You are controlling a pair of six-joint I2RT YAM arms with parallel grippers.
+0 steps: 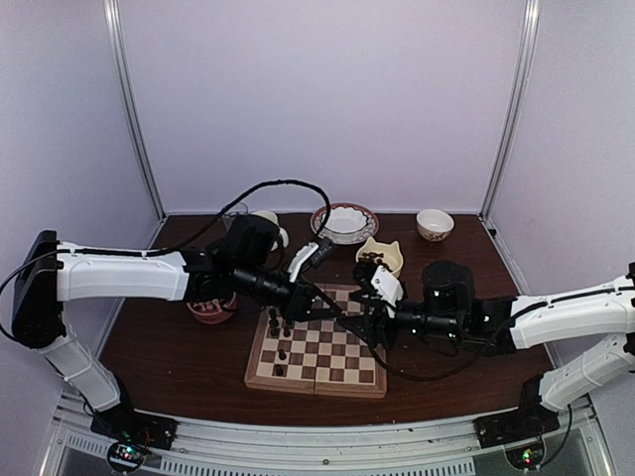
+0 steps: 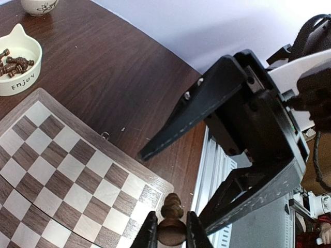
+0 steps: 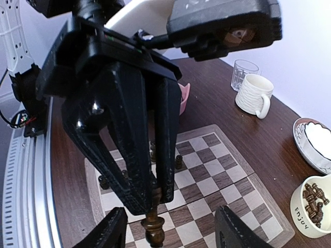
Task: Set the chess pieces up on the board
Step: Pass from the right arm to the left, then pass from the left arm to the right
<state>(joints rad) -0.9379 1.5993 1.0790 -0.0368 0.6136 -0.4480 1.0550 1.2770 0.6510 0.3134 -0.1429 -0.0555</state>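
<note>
1. My left gripper [image 2: 170, 233] is pinched nearly shut on a dark brown piece [image 2: 172, 221]. Seen from the right wrist, the piece hangs out below the fingertips.
2. My right gripper [image 3: 170, 213] faces it head-on. Its jaws are spread wide on either side of the piece, touching nothing and holding nothing.
3. I read this as a mid-air handover, with the piece now in the left gripper alone. Taking it with the right gripper is the step not yet done.
4. The board lies beneath both grippers, but I can't tell which square the piece hangs over.
5. Next I'd close the right gripper on the piece. Its open jaws bracket the left fingers closely, so any sideways drift could clip them.
6. Then the left gripper can open and the right one go down to a free square, with the piece upright before I let go.
7. A few standing pieces [image 3: 178, 161] sit below and just beyond the left gripper, and I'd descend clear of them.
8. The squares under the right gripper look bare, which leaves more room there.
9. The cat-eared bowl [image 2: 23, 81] of spare pieces [image 2: 13, 63] lies past the board's edge, close by the right gripper.
</note>
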